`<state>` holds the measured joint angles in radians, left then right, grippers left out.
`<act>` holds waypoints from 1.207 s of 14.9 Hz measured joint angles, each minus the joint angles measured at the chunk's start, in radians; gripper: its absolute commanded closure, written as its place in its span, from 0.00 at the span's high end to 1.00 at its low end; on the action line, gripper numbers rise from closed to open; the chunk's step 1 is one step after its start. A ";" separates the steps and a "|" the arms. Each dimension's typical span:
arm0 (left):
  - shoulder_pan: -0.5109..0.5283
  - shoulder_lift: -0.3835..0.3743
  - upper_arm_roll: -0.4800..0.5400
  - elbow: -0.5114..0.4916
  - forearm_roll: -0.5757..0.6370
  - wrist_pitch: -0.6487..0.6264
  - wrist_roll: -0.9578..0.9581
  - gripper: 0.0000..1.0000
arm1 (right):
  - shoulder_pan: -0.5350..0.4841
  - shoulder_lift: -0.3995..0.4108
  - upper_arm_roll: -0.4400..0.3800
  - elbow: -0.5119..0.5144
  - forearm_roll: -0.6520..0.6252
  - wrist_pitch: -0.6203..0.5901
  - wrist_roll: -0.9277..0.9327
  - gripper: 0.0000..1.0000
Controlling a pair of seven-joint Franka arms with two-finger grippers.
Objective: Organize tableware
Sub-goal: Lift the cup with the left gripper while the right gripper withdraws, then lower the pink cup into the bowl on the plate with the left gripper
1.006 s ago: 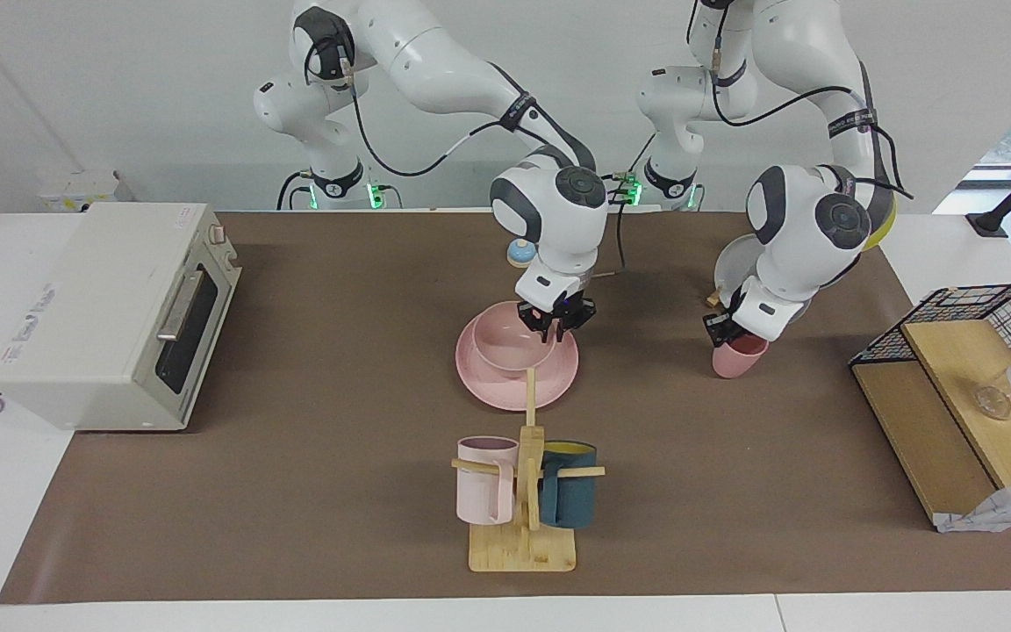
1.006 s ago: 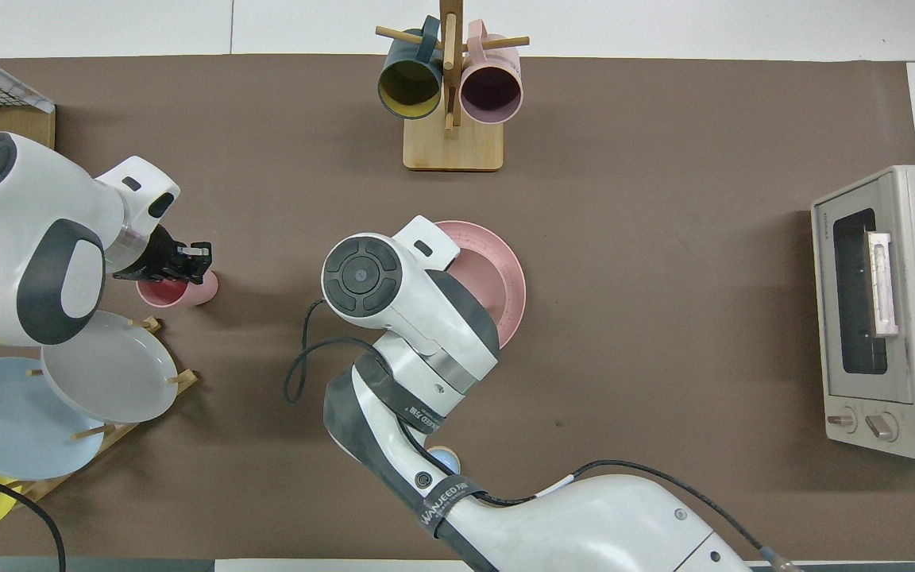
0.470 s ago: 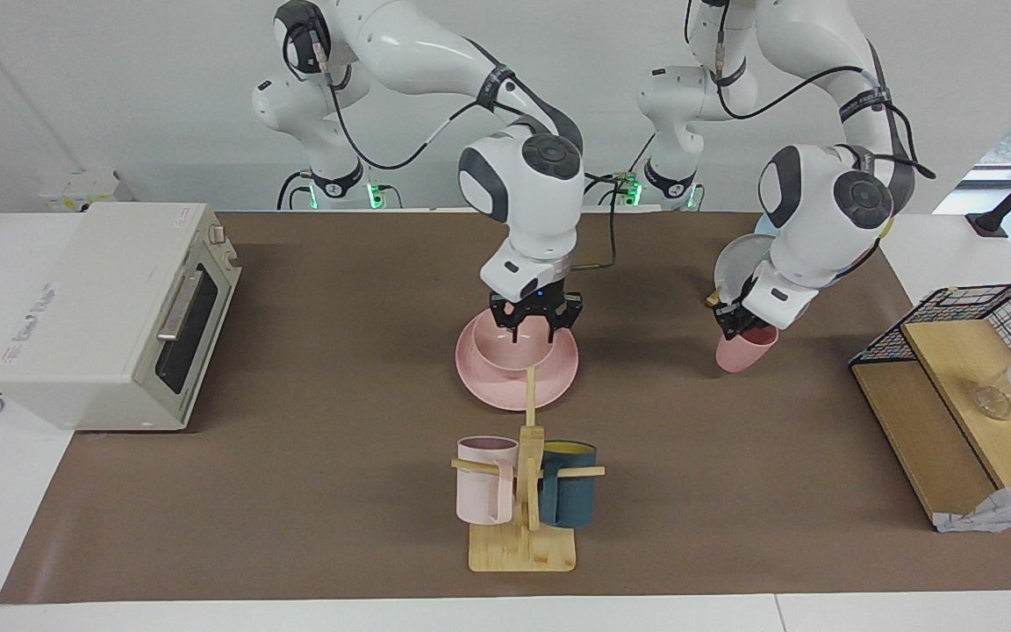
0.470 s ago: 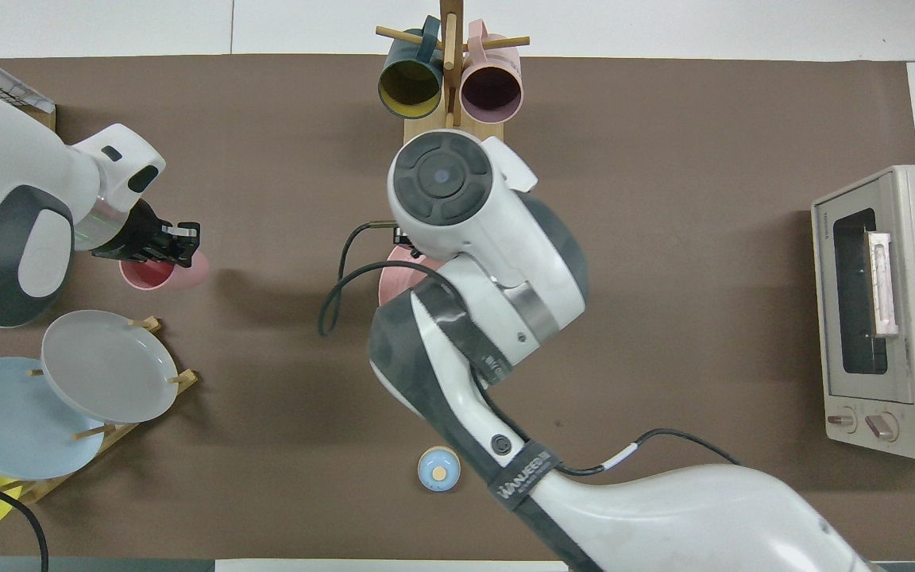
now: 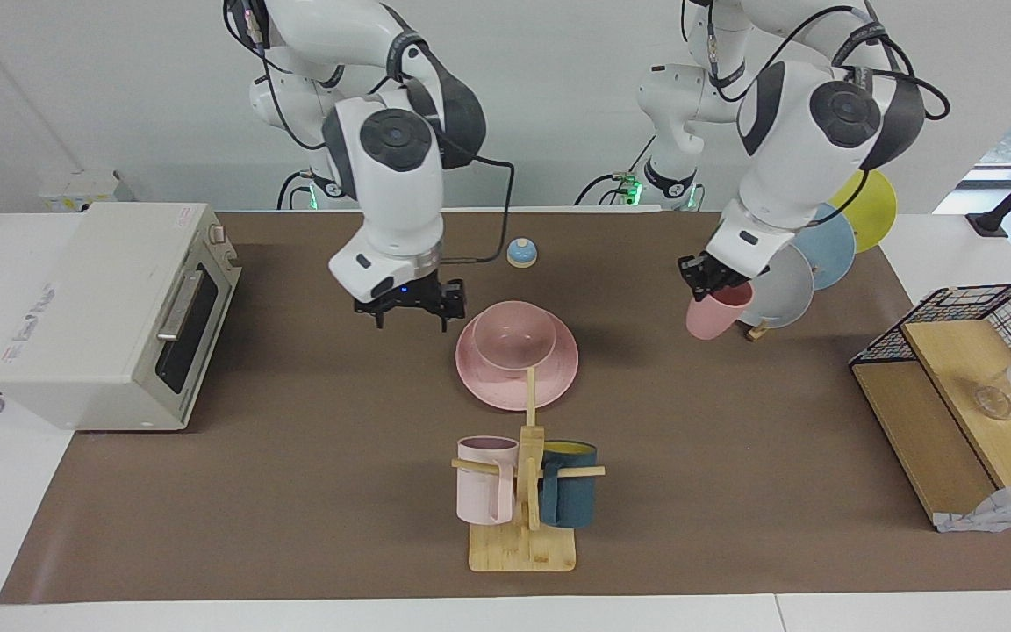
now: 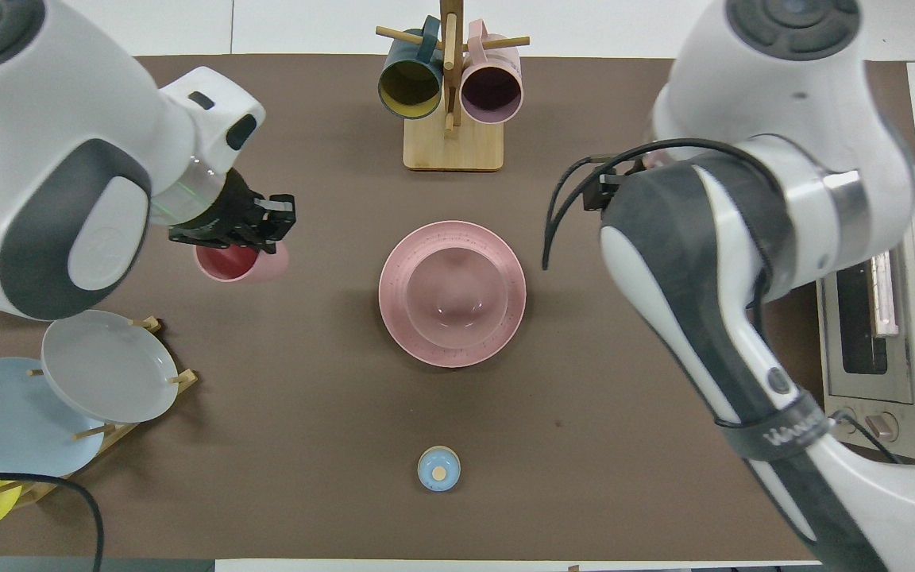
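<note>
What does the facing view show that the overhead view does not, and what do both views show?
Only the facing view shows the open right gripper, empty over bare table, and the black wire basket. Both views show inside the small matte pink cup held by the left gripper. Both show the round pink bowl sitting in the wide pink plate.

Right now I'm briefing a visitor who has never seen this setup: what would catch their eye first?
The left gripper holds a pink cup in the air, tilted, beside the plate rack at the left arm's end. At mid-table a pink bowl sits in a pink plate, with the wooden mug tree farther from the robots. The right gripper hangs empty, jaws open, over bare mat between the plate and the toaster oven.
</note>
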<state>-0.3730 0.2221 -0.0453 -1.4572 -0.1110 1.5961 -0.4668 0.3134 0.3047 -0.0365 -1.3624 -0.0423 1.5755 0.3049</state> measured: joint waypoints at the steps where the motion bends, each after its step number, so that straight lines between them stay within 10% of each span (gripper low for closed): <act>1: -0.037 0.022 -0.001 0.025 -0.015 0.000 -0.056 0.00 | -0.027 -0.025 -0.001 -0.001 0.001 -0.021 -0.043 1.00; 8: -0.249 0.169 -0.003 0.154 -0.059 0.072 -0.386 0.00 | -0.155 -0.255 0.000 -0.193 0.002 -0.086 -0.194 1.00; 18: -0.319 0.265 0.009 0.132 -0.059 0.168 -0.482 0.00 | -0.189 -0.297 -0.035 -0.275 0.002 -0.083 -0.223 1.00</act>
<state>-0.6924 0.4872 -0.0361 -1.3253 -0.1705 1.7640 -0.9491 0.1244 0.0081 -0.0718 -1.6371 -0.0399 1.4922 0.0820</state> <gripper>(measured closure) 0.947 0.000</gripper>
